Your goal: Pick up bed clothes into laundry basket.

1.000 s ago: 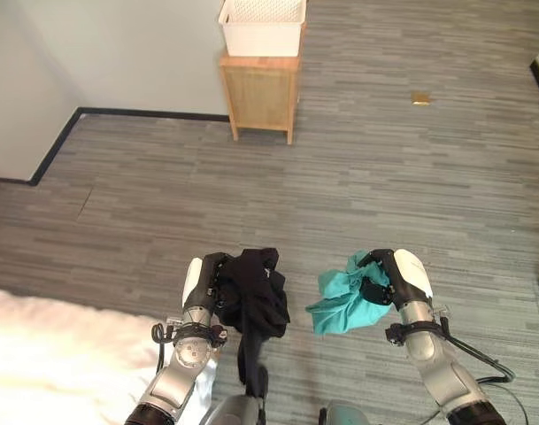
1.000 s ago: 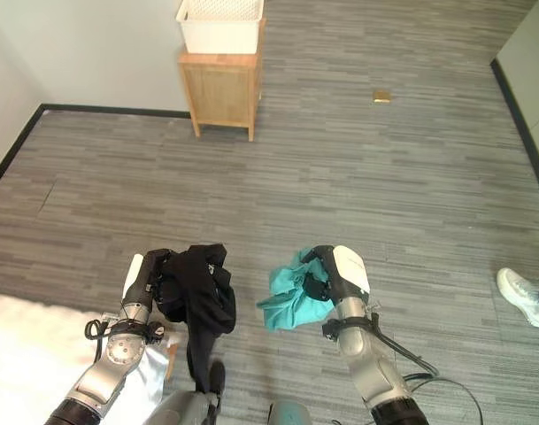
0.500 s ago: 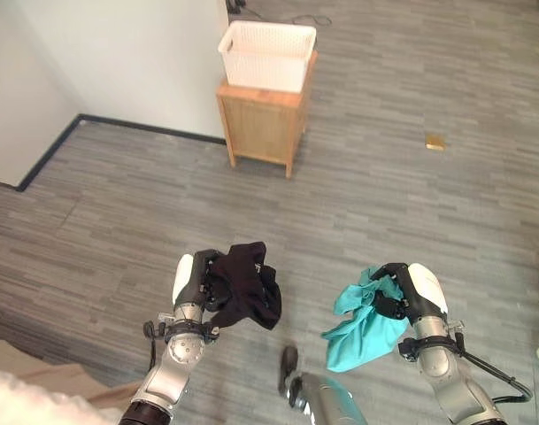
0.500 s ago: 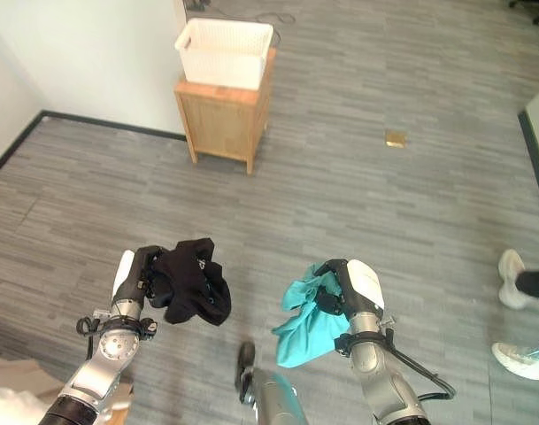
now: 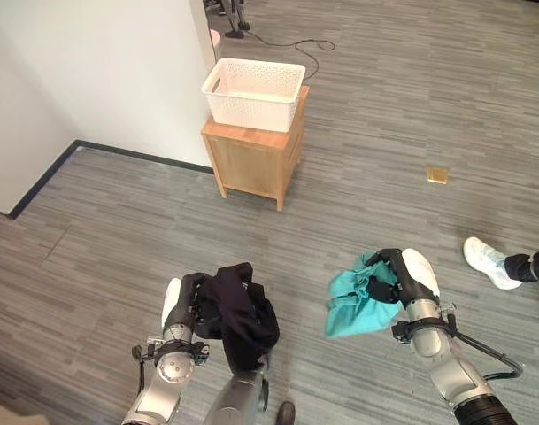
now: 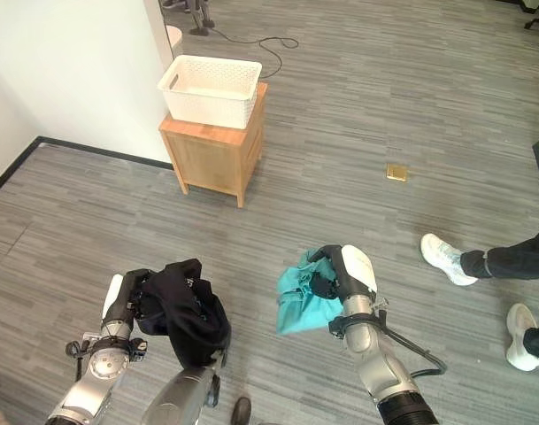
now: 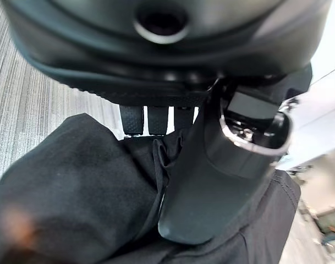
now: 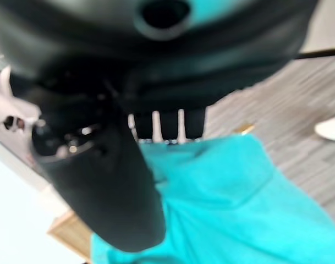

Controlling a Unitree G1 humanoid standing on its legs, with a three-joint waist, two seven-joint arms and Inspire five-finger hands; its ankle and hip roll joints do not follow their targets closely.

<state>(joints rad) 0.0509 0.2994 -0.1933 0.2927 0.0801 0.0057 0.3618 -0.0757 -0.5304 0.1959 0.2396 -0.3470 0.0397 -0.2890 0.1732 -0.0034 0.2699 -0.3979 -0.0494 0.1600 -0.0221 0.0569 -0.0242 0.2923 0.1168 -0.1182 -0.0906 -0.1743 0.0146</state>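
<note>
My view has swung up: white laundry basket (image 5: 253, 93) now fully visible, probably closer. Left hand (image 5: 182, 305) grips black garment (image 5: 238, 314); right hand (image 5: 402, 279) grips teal garment (image 5: 356, 303).

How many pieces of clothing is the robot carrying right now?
2. A black garment is bunched in the left hand, and a teal garment hangs from the right hand. The white laundry basket ahead looks empty, though its bottom is partly hidden.
</note>
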